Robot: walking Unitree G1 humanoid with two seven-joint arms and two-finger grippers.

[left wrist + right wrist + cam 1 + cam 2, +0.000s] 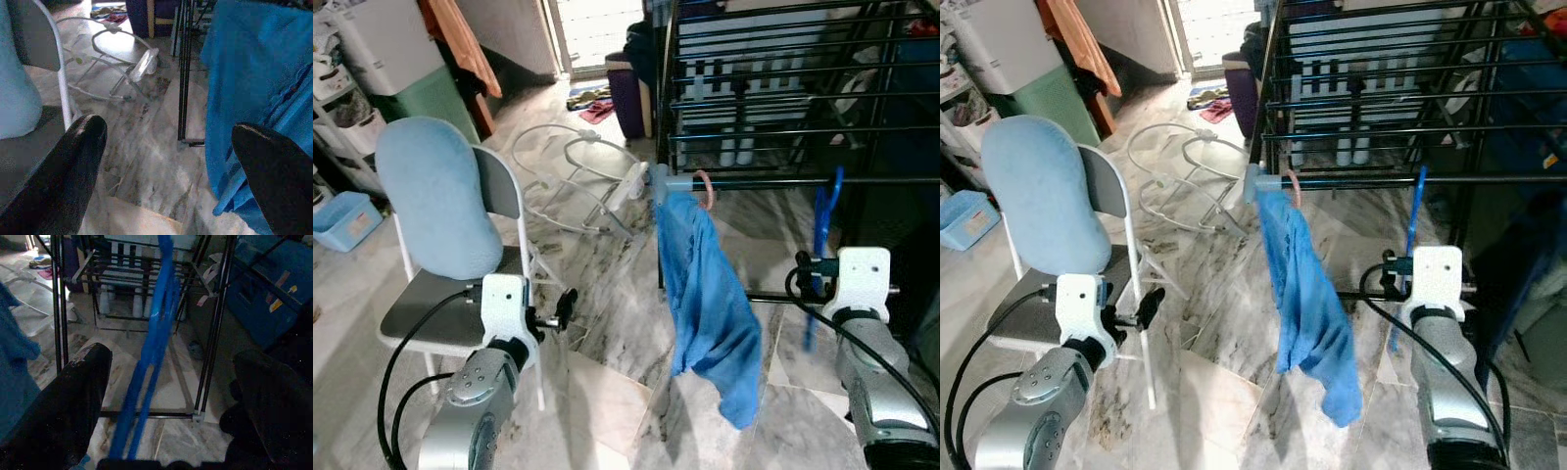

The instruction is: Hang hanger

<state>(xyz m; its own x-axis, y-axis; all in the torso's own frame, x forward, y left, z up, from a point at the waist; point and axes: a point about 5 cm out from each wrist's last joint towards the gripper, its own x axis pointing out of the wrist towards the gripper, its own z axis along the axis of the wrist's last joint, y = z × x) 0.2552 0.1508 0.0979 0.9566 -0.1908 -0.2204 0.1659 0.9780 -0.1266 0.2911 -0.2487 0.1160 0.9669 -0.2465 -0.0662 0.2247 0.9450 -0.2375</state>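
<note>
The right gripper (166, 406), carried on its silver arm, is being seen nearest, with its two black fingers (80, 396) standing wide apart; the thin blue plastic hanger (155, 340) is passing between them, and whether either finger is touching it cannot be told, so no grip is being claimed. The left gripper (171, 166) is being held forward with its jaws likewise spread wide and nothing between them, the grey marble floor (146, 161) lying beyond.

In the head views, the blue hanger (822, 230) is being shown just ahead of the right wrist, its top at the black horizontal rail (773, 182) of the black metal drying rack (764, 88). Its long axis is running nearly upright, tilted slightly, with the upper end toward the rail and the lower end dropping toward the floor. It is being judged light, thin and fairly stiff but smooth, so it is likely to swing or slip; a hold on the straight stretch just below the top is being judged best.

Further left on the same rail, a soft blue cloth (705, 304) is hanging limp. To the robot's left a white folding chair with a pale blue cushion (435, 196) is standing, and a white bent-wire frame is lying on the floor beyond it
</note>
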